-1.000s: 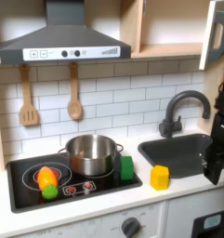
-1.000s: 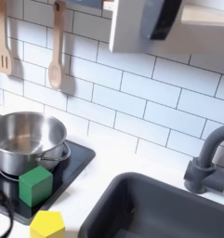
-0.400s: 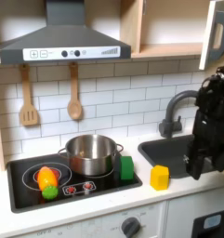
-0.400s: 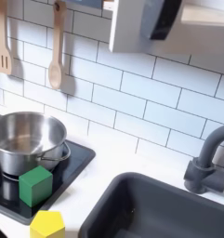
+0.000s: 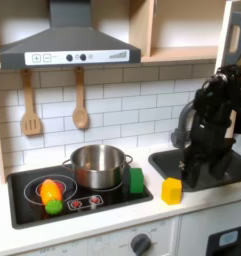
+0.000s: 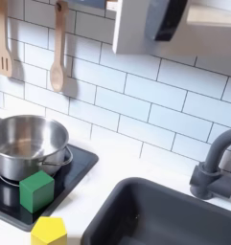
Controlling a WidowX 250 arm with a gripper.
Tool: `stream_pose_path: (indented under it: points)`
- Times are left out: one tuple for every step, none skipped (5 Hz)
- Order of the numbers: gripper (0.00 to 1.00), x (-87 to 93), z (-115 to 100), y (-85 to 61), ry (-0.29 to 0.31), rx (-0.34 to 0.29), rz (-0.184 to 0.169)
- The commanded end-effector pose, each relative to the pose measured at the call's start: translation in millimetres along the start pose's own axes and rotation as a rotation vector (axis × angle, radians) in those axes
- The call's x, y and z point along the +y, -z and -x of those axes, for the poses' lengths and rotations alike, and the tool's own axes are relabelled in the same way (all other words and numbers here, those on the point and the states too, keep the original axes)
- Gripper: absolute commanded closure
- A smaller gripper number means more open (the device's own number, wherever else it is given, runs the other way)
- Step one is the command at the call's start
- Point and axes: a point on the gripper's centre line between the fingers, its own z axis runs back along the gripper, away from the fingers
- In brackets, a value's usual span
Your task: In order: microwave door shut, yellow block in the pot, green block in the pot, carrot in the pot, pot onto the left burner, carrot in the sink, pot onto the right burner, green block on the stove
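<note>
In the first exterior view, the steel pot (image 5: 97,165) stands on the stove's (image 5: 112,201) right burner. The carrot (image 5: 50,192) lies on the left burner. The green block (image 5: 136,181) stands at the stove's right edge, and the yellow block (image 5: 171,190) sits on the white counter beside it. My black arm hangs over the sink (image 5: 167,160), with the gripper (image 5: 195,178) low and right of the yellow block; its fingers are too dark to read. The microwave door (image 5: 232,36) stands swung out at top right. The second exterior view shows the pot (image 6: 26,144), green block (image 6: 35,189), yellow block (image 6: 48,232) and sink (image 6: 155,215).
A black faucet (image 5: 185,118) rises behind the sink, partly behind my arm. A wooden spatula (image 5: 30,105) and spoon (image 5: 80,100) hang on the tiled wall under the range hood (image 5: 67,45). The counter's front edge runs just below the stove.
My arm has swung leftward in the first exterior view, from the right edge to over the sink, closer to the yellow block. The blocks, pot and carrot have not moved.
</note>
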Motion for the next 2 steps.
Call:
stream_pose_path:
  points:
    - [0.0,13.9,-22.9,-8.2,-0.02,-0.055,-0.017]
    - [0.4,18.7,-31.6,-11.7,-0.028,-0.075,-0.028]
